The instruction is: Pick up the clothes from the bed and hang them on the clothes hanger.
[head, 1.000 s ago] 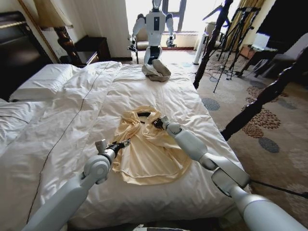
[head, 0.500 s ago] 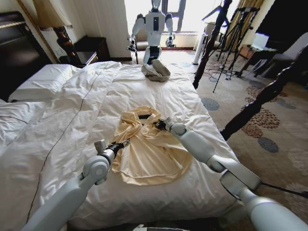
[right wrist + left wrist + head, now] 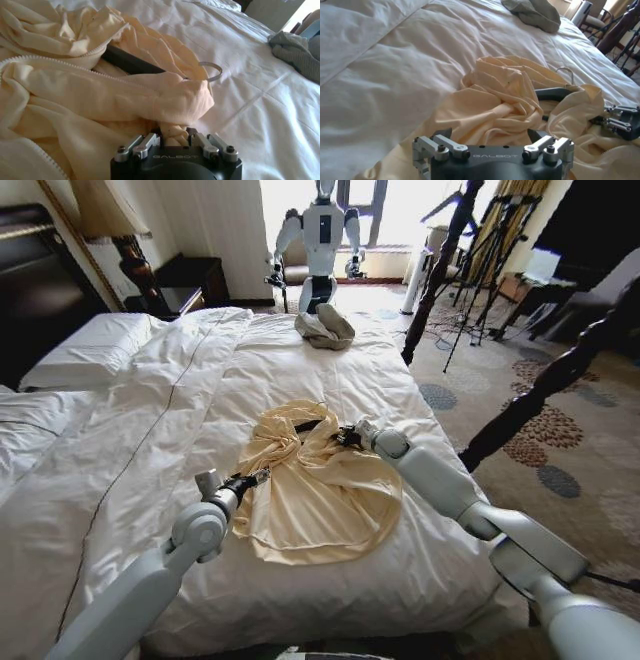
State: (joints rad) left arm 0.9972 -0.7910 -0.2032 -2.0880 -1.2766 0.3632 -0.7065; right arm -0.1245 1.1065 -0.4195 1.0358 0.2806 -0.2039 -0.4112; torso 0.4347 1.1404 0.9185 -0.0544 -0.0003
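The word GALBOT stands in pale letters on the dark housing of both my wrists, readable in each wrist view. I can read no other writing.

My right pincer [image 3: 347,437] lies low on the bed [image 3: 150,400], at the collar end of the clothes [image 3: 315,490], and it is clenched on a fold of the cream-yellow fabric: in the right wrist view the cloth is bunched between its fingers [image 3: 145,144]. My left pincer [image 3: 252,478] rests at the shirt's left edge, on the side toward the pillows; its fingers [image 3: 440,144] stand apart with fabric lying between and under them, gripping nothing that I can see.

The shirt lies crumpled about mid-bed, nearer the foot-side edge on my right. The clothes hanger [image 3: 304,424] is partly buried in the shirt's collar end: a black arm pokes out of the folds and its thin metal hook [image 3: 212,71] curls over the white duvet, just beyond my right pincer.

Farther up the bed sits a grey-beige cloth bundle [image 3: 323,327], well apart from the shirt. White pillows [image 3: 90,350] lie to my left. A dark turned bedpost [image 3: 435,275] rises beside the far right corner, and another [image 3: 545,385] slants on my right. Beyond the bed stand a white humanoid robot [image 3: 320,240], black tripod poles [image 3: 490,260], and a lamp [image 3: 110,215] by a dark nightstand [image 3: 185,280].
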